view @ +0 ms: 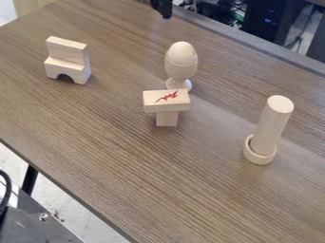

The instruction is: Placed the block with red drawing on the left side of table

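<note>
Red-marked block (pixel 166 100): flat atop small upright block (pixel 167 119), near egg (pixel 182 53). Gripper (pixel 164 9): top edge; opening and any hold, cannot tell. Pick-up, likely next: centre above, grip across width, lift straight, spare support.

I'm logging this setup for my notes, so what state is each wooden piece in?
Red-marked block: flat atop small block
Small block: upright
Egg: seated in cup
Cup: upright
Cylinder: standing in ring
Ring: flat on table
Arch: opening down, plain block on top
</note>
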Robot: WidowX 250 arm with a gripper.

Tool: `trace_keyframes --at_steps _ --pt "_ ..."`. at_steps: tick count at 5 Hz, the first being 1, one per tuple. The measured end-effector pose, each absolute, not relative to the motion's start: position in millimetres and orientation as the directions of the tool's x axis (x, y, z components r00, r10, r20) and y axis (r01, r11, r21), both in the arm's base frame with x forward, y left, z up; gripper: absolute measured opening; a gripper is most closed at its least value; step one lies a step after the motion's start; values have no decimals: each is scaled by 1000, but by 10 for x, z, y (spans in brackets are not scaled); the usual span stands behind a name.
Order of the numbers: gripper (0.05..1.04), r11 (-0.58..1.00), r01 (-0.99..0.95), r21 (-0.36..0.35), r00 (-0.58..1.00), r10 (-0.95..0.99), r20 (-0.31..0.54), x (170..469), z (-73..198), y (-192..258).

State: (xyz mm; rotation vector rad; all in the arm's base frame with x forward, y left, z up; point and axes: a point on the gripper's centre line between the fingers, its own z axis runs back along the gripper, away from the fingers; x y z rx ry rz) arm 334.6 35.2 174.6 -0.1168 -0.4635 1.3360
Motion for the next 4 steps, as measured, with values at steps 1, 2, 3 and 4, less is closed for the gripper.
trace_keyframes --at_steps 1,2,3,4 --pt "1000 139 -933 -333 58 969 242 3202 1789 267" --pt "1000 44 -939 -340 -29 978 207 3034 1807 120" --pt "1000 -85 -940 -330 -149 973 174 2852 1719 -50" --pt "1000 -200 -925 -324 -261 953 155 2741 1642 -166"
